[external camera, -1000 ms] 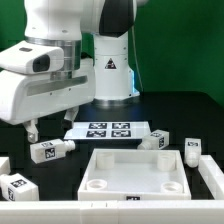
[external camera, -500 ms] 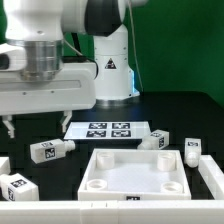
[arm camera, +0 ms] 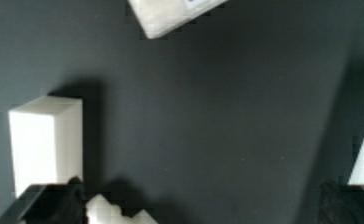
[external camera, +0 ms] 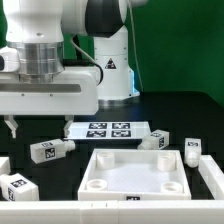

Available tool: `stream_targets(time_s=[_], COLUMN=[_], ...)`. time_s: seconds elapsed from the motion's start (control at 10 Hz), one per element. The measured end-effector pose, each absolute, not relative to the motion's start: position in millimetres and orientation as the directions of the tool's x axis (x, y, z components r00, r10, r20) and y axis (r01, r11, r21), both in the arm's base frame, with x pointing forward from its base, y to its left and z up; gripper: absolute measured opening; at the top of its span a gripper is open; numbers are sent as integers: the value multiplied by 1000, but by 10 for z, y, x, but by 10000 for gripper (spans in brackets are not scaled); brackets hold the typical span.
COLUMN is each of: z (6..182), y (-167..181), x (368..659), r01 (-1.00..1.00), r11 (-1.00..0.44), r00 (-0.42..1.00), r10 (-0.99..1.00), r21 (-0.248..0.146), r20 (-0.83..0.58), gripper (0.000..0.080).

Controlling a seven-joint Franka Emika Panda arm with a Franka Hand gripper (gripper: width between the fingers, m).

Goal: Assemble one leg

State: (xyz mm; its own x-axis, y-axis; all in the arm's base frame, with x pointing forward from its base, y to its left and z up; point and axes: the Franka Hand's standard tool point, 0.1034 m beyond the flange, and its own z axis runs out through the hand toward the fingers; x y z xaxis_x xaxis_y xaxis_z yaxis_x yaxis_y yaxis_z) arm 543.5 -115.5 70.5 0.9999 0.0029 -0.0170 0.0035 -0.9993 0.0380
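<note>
Several white legs with black-and-white tags lie on the black table. One leg (external camera: 50, 150) lies at the exterior view's left, just below and slightly right of my gripper (external camera: 38, 124). It also shows in the wrist view (arm camera: 49, 140), ahead of the gap between the fingers. Another leg (external camera: 17, 187) lies at the front left, and one more (external camera: 155, 139) (external camera: 195, 151) lies behind the panel and one right of it. My gripper (arm camera: 197, 206) is open and empty above the table, with its dark fingertips (arm camera: 47, 204) wide apart. A white piece (arm camera: 104, 211) shows beside one fingertip.
The large white square panel (external camera: 134, 186) with corner holes lies in front, at the centre. The marker board (external camera: 108, 130) lies behind it. A white wall (external camera: 60, 211) runs along the front edge. The robot base (external camera: 112, 70) stands behind.
My gripper has moved toward the exterior view's left and a little forward, most of it in the first half second. The legs and the panel have not moved.
</note>
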Motion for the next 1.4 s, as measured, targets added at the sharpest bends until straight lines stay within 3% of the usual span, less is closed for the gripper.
stream_targets(time_s=[0.2, 0.3, 0.5, 1.0, 1.2, 1.4], z=[678, 679, 650, 636, 524, 509], y=[-1431, -1650, -1816, -1712, -1705, -1665], x=[5339, 5267, 5147, 5183, 5158, 5133], r01=[-287, -448, -581, -768, -849, -841], r11=[-957, -893, -813, -638, -522, -535], r00=[958, 894, 814, 640, 527, 540], r10=[-286, -447, -579, -765, -847, -836], r21=[-30, -37, -49, -47, -81, -77], r20=[-31, -34, -50, -67, -68, -94], gripper=[650, 650, 650, 650, 650, 650])
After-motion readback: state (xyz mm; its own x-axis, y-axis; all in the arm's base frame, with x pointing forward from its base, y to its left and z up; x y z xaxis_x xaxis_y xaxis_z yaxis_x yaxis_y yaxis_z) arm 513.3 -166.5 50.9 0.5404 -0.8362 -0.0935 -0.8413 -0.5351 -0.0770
